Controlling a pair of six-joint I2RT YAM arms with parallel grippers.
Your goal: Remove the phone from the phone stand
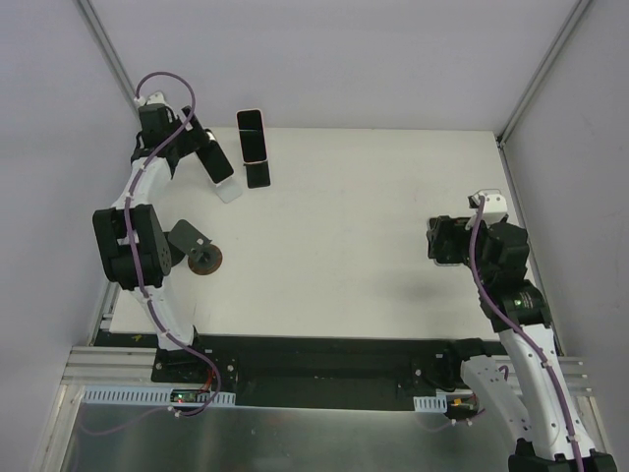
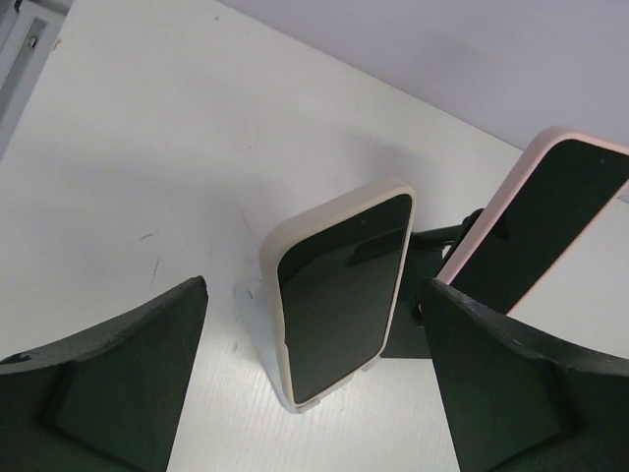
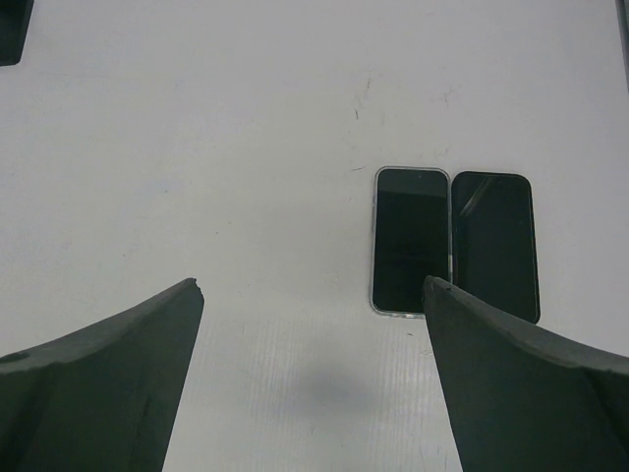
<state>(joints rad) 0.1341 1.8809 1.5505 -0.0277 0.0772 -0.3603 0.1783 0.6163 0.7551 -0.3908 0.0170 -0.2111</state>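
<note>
A phone in a cream case stands tilted in the left wrist view, its lower end on the lip of a pale stand. What props it up is this stand. My left gripper is open, one finger on each side of this phone and neither touching it. Just right of it, a phone in a pink case leans on the black phone stand. From above, the cream phone sits beside the left gripper at the table's far left, next to the pink phone and the black stand. My right gripper is open over bare table.
Two dark phones lie flat side by side ahead of the right gripper. A small dark object with a round base sits by the left arm's elbow. Walls close in on the left, back and right of the table.
</note>
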